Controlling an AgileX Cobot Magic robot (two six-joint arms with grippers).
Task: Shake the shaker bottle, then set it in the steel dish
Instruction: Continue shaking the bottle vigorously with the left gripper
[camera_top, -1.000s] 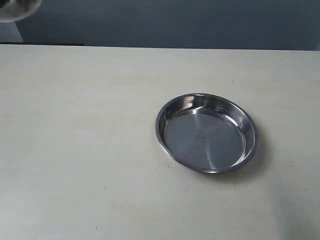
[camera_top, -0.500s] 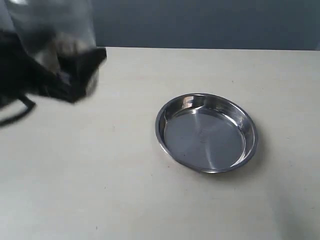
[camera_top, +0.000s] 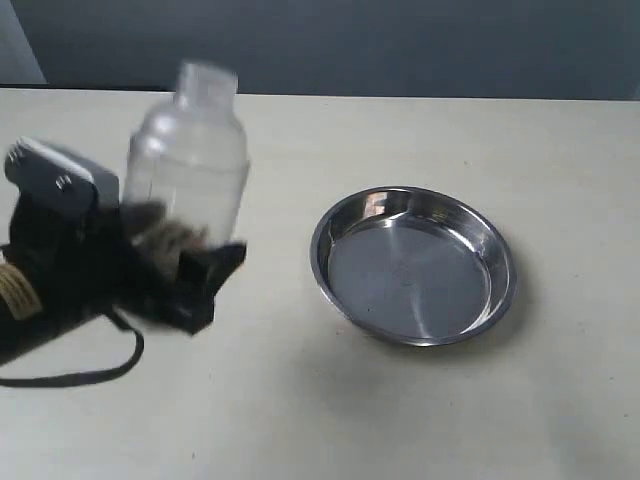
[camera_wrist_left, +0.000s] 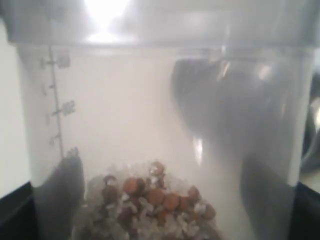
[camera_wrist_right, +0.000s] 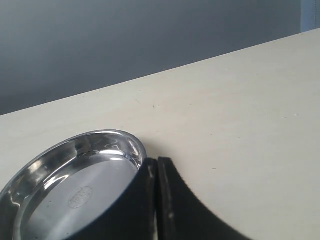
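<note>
The shaker bottle (camera_top: 190, 155), frosted clear plastic with a domed top and small cap, stands upright above the table at the left, blurred by motion. My left gripper (camera_top: 185, 258) is shut on its lower body. In the left wrist view the bottle (camera_wrist_left: 150, 115) fills the frame, with brown and pale granules (camera_wrist_left: 155, 200) heaped at its base and dark fingers (camera_wrist_left: 62, 195) on either side. The steel dish (camera_top: 340, 215) lies empty on the table to the bottle's right. My right gripper (camera_wrist_right: 157, 200) is shut on nothing, held well above the table.
The pale table (camera_top: 300, 420) runs to a far edge against a dark blue-grey wall (camera_top: 400, 45). A black cable (camera_top: 90, 375) trails from the left arm over the table.
The left arm has swung down and to the right from the top left corner, carrying the bottle into full view. The dish has not moved.
</note>
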